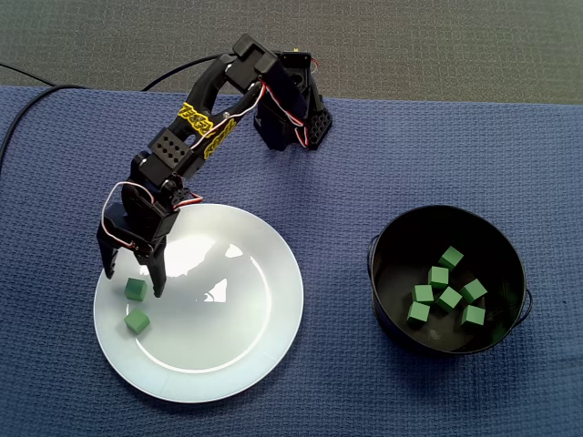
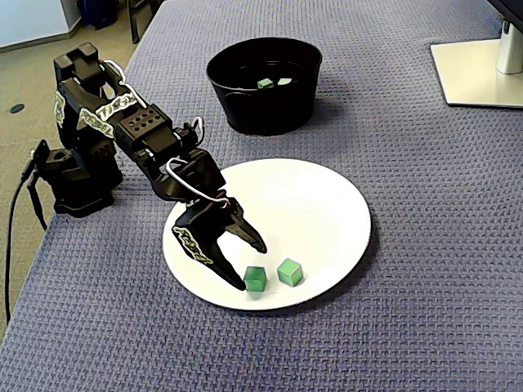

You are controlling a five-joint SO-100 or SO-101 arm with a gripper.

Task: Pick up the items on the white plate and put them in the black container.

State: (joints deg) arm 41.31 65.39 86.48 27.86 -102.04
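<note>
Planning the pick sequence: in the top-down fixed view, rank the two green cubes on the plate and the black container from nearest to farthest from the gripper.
1. Upper green cube, between the open gripper's fingers.
2. Lower green cube, just below it on the white plate.
3. Black container, far right.

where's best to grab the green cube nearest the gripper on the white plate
Pinch the small green cube across two opposite flat sides, coming down from above. It sits flat on the round white plate, apart from the other green cube, and the open black gripper hangs roughly over it.
</note>
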